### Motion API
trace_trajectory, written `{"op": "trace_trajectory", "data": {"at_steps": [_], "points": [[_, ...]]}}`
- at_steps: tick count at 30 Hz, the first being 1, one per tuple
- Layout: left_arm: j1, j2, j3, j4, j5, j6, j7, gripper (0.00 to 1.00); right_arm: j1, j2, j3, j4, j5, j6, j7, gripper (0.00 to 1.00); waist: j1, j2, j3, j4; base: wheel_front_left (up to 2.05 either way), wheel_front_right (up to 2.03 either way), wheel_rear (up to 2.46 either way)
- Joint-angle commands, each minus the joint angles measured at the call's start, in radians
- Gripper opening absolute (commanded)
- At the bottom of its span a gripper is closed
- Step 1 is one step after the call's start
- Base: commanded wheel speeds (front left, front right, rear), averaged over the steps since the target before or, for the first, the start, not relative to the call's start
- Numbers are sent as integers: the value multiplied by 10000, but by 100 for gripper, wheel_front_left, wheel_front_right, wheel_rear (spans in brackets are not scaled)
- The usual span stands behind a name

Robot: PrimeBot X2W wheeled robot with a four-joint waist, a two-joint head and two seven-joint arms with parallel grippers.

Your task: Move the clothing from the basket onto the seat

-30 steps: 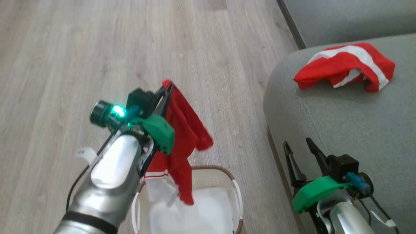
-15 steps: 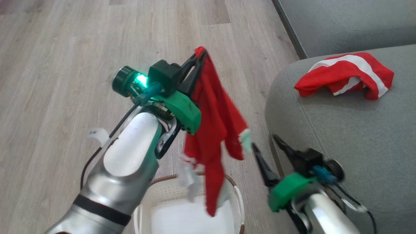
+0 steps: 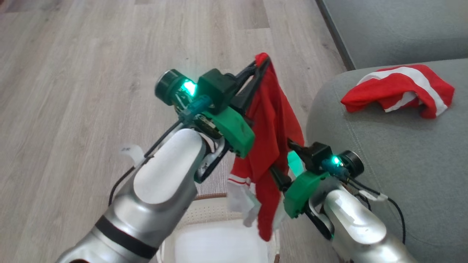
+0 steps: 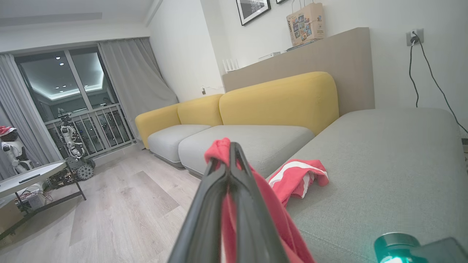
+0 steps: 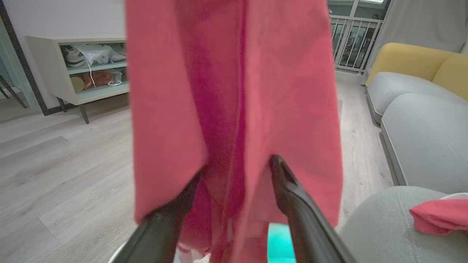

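**Red garment being hung over the basket, with the seat to its right**

The held garment (image 3: 270,124) is being pinched at its top edge by the left gripper (image 3: 260,65), whose fingers are being pressed fully together on the fabric. It is being hung with its long axis vertical, its lower end dangling just above the basket (image 3: 204,213). The right gripper (image 5: 234,182) is being kept spread with nothing gripped, its fingers set either side of the cloth about midway down; contact cannot be told. The seat (image 3: 384,153) is being faced just to the robot's right of the cloth, nearer the right gripper, so a rightward carry is judged to be needed. Another red garment (image 3: 398,89) is being borne farther back on it.
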State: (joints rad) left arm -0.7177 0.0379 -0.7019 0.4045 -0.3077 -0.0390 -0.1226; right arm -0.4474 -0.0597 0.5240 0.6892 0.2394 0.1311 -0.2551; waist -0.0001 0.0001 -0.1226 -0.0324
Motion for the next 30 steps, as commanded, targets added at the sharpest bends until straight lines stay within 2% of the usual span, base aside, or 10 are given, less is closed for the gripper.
{"op": "trace_trajectory", "data": {"at_steps": [1,3,13,15,17,18,24,30], "points": [[-746,127,212,-516,-168,165,62,0,-613,95,206,-197,160,-4,-67,44,1,-1,31,127,0,0,0],[-668,126,124,-612,-414,239,84,0,-757,95,278,-111,235,-4,-67,0,1,-1,62,229,0,0,0],[-120,429,326,24,-694,669,-119,0,-1066,95,-173,-39,185,-4,-67,0,1,-1,202,333,0,0,0],[50,506,416,167,-776,727,-273,16,-1117,95,-359,-78,53,-4,-67,0,1,-1,228,242,0,0,0],[241,567,474,331,-864,760,-403,77,-1172,84,-543,-144,-69,-4,-67,0,1,-1,252,130,0,0,0],[332,594,494,412,-900,768,-472,100,-1201,62,-619,-180,-116,-4,-67,0,1,-1,266,65,0,0,0],[885,554,677,649,-1437,540,-854,100,-1452,-233,-906,-367,-271,-4,-67,0,1,-1,404,-411,0,0,0],[1286,518,571,1112,-1568,295,-1154,100,-1888,-811,-1127,-547,-345,-4,-67,0,1,-1,560,-1283,0,0,0]]}}
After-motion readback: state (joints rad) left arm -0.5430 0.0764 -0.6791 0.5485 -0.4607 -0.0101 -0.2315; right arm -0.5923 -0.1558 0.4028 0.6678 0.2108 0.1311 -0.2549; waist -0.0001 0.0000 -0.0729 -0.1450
